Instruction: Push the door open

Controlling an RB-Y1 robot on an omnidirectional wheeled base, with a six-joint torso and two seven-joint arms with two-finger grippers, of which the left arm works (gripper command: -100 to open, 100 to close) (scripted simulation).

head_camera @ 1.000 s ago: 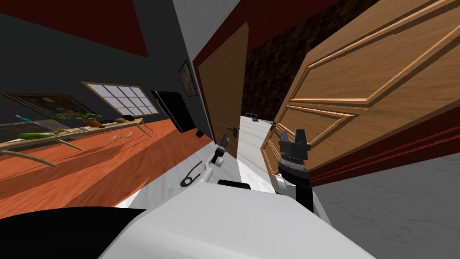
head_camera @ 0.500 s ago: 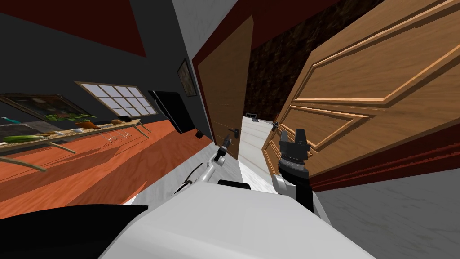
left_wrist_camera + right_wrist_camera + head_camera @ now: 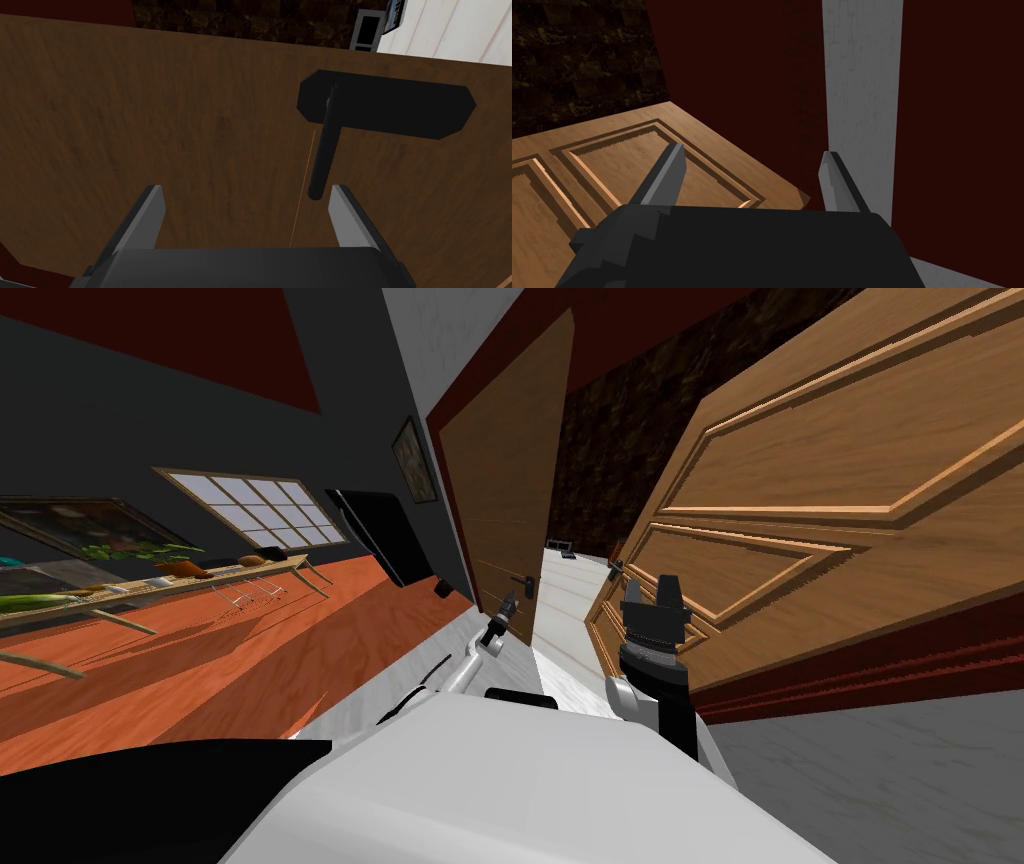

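Note:
A plain brown door leaf (image 3: 500,488) stands ajar on the left of a doorway, and a panelled wooden leaf (image 3: 800,488) stands ajar on the right. My left gripper (image 3: 508,608) is at the plain leaf just below its black handle (image 3: 522,581). In the left wrist view that gripper (image 3: 245,210) is open against the brown door face (image 3: 150,115), with the handle's lever (image 3: 322,150) ending just inside one fingertip (image 3: 345,212). My right gripper (image 3: 652,588) hangs open beside the panelled leaf (image 3: 612,165), holding nothing.
Between the leaves a gap shows a white floor (image 3: 565,588) and a dark brick wall (image 3: 610,438). A dark red frame (image 3: 737,75) edges the doorway. To the left lie an orange wood floor (image 3: 250,658), a long table (image 3: 150,583) and a black panel (image 3: 375,533) on the wall.
The plain left leaf looks a little wider in view, and the gap is about the same width. My left gripper is still close to it, and the whole view has shifted a little as I moved.

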